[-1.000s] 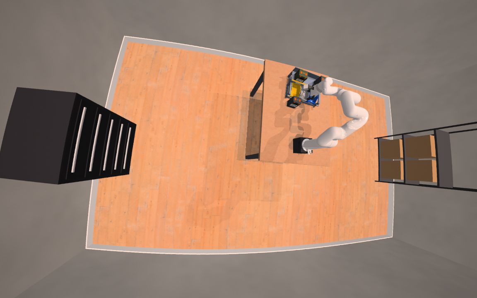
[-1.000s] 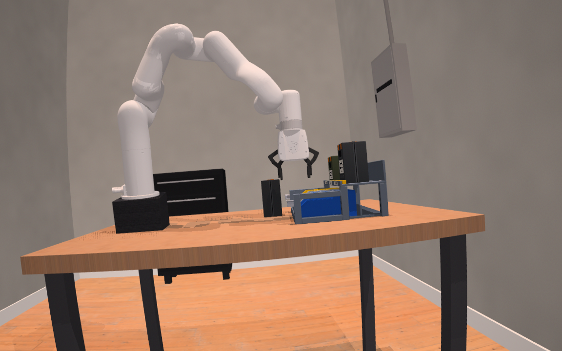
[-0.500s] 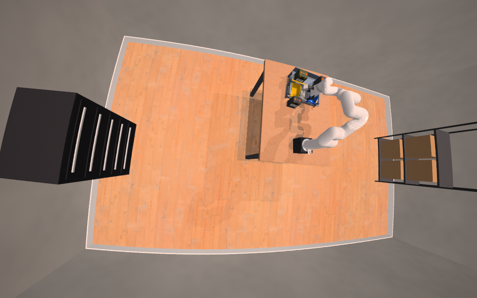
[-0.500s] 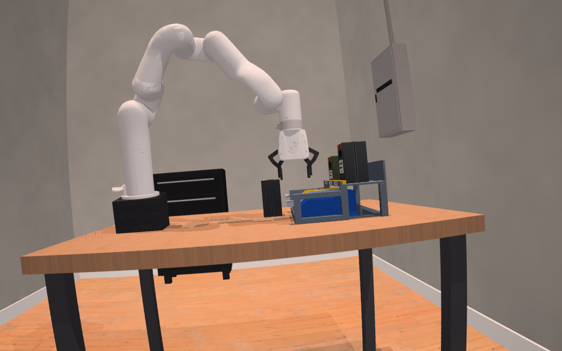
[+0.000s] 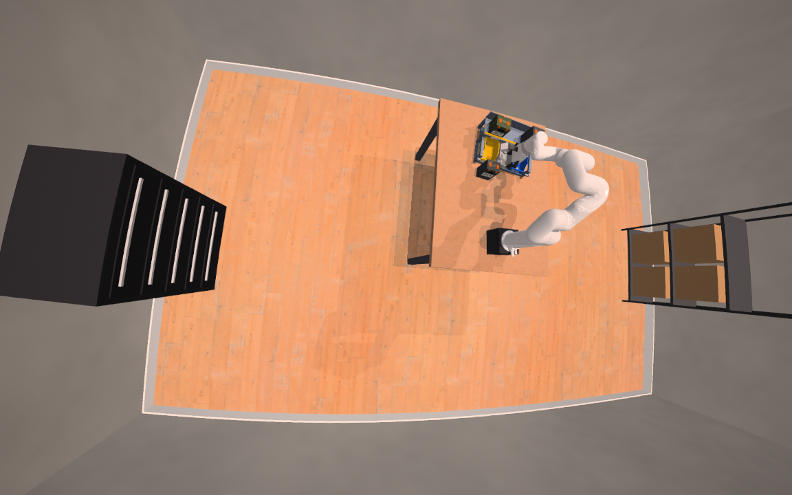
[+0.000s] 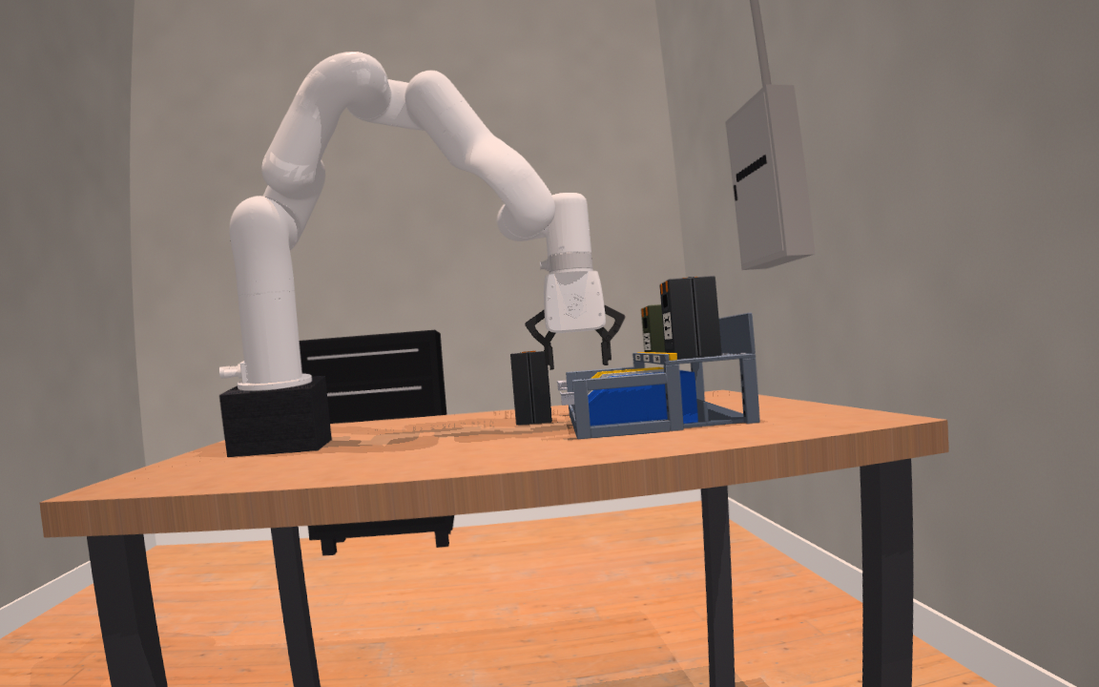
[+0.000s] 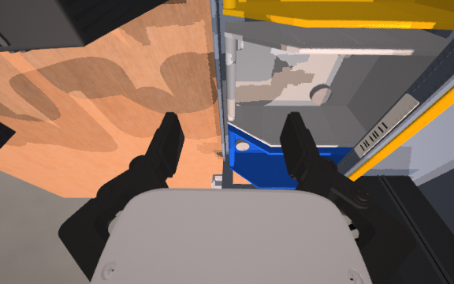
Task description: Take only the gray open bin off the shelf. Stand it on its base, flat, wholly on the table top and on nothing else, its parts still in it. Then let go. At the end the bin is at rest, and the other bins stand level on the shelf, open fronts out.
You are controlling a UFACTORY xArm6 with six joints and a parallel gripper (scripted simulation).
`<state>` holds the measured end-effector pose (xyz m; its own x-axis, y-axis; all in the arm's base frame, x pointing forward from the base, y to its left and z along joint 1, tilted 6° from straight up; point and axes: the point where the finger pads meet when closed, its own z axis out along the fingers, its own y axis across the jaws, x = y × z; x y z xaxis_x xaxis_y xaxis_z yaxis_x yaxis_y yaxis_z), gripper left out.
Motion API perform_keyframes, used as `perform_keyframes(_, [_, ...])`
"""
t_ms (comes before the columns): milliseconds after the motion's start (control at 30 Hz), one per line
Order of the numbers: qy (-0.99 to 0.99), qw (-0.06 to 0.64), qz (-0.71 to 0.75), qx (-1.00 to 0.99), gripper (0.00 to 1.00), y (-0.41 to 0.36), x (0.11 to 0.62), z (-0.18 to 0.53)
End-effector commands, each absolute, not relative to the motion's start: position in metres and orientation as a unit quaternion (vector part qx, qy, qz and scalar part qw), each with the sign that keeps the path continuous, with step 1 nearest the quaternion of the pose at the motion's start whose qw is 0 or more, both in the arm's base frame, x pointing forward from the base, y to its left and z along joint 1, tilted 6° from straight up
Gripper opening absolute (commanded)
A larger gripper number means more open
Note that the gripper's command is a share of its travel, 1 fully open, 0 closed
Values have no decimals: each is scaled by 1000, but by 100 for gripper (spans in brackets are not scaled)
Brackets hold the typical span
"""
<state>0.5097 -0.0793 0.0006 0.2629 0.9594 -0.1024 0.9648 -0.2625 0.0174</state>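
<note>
The gray open bin (image 7: 290,95) sits in the gray shelf frame (image 6: 664,392). In the wrist view its inside shows pale parts and a round peg (image 7: 321,94). A blue bin (image 7: 270,163) lies nearer to me, and a yellow bin (image 7: 341,13) lies beyond the gray one. My gripper (image 7: 231,125) (image 6: 574,354) is open and empty, hovering above the shelf's end. Its left finger is over the table top, its right finger over the edge between the gray and blue bins. A shelf post (image 7: 220,99) stands between the fingers. The blue bin (image 6: 638,397) shows on the lower level in the exterior view.
A black box (image 6: 530,388) stands on the table just left of the shelf. Two dark boxes (image 6: 683,318) stand on the shelf's top. The arm's black base (image 6: 274,418) is at the table's left. A label strip (image 7: 386,124) runs along a yellow-edged rail.
</note>
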Motion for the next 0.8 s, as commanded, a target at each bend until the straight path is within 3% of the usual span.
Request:
perform_keyframes(0, [606, 39, -34, 794, 100, -79, 511, 2])
perform_keyframes(233, [606, 39, -34, 794, 100, -82, 510, -43])
perform_keyframes(767, [606, 39, -34, 794, 100, -82, 509, -44])
